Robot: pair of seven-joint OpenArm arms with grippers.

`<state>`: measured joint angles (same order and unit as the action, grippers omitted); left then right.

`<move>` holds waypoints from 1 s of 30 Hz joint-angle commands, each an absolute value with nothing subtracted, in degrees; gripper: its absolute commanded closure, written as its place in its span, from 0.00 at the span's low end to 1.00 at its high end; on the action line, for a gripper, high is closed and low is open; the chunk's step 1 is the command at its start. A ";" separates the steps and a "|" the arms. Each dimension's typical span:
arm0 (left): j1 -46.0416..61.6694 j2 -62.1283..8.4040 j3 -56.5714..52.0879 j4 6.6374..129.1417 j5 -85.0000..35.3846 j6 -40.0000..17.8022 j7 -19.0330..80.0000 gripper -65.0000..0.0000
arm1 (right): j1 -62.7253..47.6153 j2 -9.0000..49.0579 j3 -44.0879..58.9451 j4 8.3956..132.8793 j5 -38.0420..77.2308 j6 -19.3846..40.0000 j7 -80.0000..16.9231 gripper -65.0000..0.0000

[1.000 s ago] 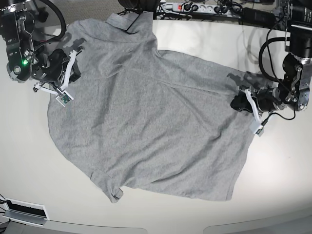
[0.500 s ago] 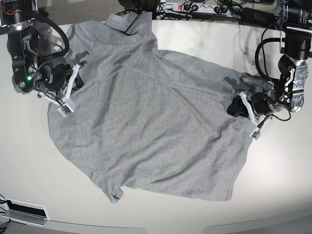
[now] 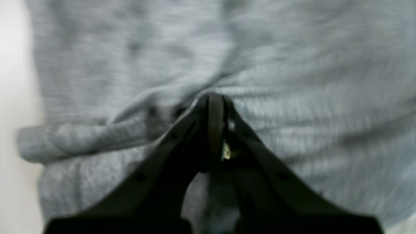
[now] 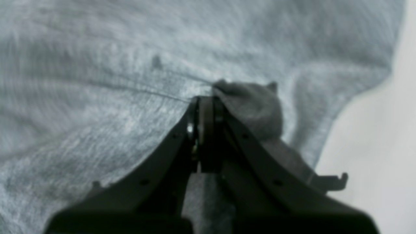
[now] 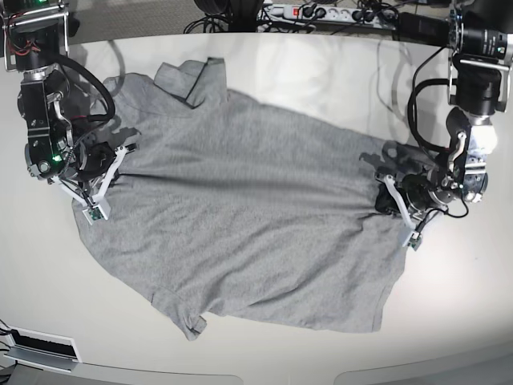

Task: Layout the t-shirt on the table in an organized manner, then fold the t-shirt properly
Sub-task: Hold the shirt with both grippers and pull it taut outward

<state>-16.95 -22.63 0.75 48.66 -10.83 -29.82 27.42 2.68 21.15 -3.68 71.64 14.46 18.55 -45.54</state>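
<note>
- Grey cotton, the t-shirt (image 5: pixel 248 216) lies spread plain side up across the off-white table (image 5: pixel 321 72), stretched between two arms.
- At the base view's right, the left arm bends down from its tall post, and the left gripper (image 5: pixel 387 200) sits low at the shirt's edge.
- Its jaws are clamped together on a raised fold of that edge.
- At the view's left, the right gripper (image 5: pixel 120 156) points almost straight down, likewise pinched tight on a bunched tuft of shirt.
</note>
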 commanded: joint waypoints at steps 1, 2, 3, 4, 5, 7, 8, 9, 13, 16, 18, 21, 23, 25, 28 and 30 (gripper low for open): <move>-17.58 -23.94 0.73 48.21 -7.51 -27.99 30.83 1.00 | 3.84 21.93 -3.49 71.88 12.97 16.99 -46.65 1.00; -18.37 -23.97 0.73 48.21 -7.53 -27.99 30.83 1.00 | 4.43 21.93 -3.49 71.88 12.93 16.38 -46.41 1.00; -19.14 -23.97 0.73 48.21 -7.53 -27.97 30.85 1.00 | 4.93 21.91 -3.49 71.88 12.47 15.86 -46.09 1.00; -19.99 -23.94 0.73 48.21 -7.55 -27.99 30.83 1.00 | 5.56 21.91 -3.49 71.88 11.68 15.53 -45.82 1.00; -20.80 -23.88 0.73 48.21 -7.57 -27.99 30.83 1.00 | 6.15 21.93 -3.49 71.88 10.90 14.96 -45.54 1.00; -22.52 -23.79 0.73 48.21 -8.01 -27.99 30.85 1.00 | 7.79 21.93 -3.49 71.88 9.65 13.87 -45.60 1.00; -23.31 -23.81 0.73 48.21 -8.64 -28.01 31.11 1.00 | 8.60 21.98 -3.46 71.88 9.21 13.19 -45.63 1.00; -24.12 -23.83 0.73 48.21 -9.41 -27.99 31.92 1.00 | 9.39 22.02 -3.46 71.88 8.82 12.82 -45.65 1.00; -27.73 -24.14 0.73 48.25 -13.82 -28.05 40.03 1.00 | 13.28 22.06 -3.46 71.88 8.91 13.65 -49.17 1.00; -30.28 -24.80 0.73 48.29 -19.18 -29.89 46.13 1.00 | 16.12 22.09 -3.36 71.90 8.95 15.55 -52.75 1.00; -31.46 -25.65 0.71 48.31 -24.67 -32.40 48.99 1.00 | 17.47 22.17 -3.36 71.99 10.17 18.98 -54.39 1.00; -32.27 -26.85 0.71 48.38 -34.87 -38.06 53.71 1.00 | 17.89 23.57 -3.38 72.01 19.51 27.03 -56.75 1.00; -32.23 -27.33 0.71 48.38 -41.54 -40.00 57.52 1.00 | 17.19 24.93 -3.36 71.99 28.18 33.78 -59.35 1.00; -32.08 -27.64 0.73 48.38 -47.33 -40.00 61.56 1.00 | 16.27 26.15 -3.36 72.01 37.30 39.75 -62.89 1.00; -32.08 -27.94 0.73 48.38 -52.62 -40.00 64.73 1.00 | 13.91 27.66 -3.38 72.75 51.37 40.00 -68.86 1.00; -31.90 -27.94 0.73 48.38 -54.46 -40.00 65.84 1.00 | 11.44 27.99 -3.38 74.48 58.02 40.00 -72.49 1.00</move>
<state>-30.33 -26.98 1.06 47.59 -53.21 -39.57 66.08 10.24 27.27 -3.68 73.47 57.17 39.68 -72.93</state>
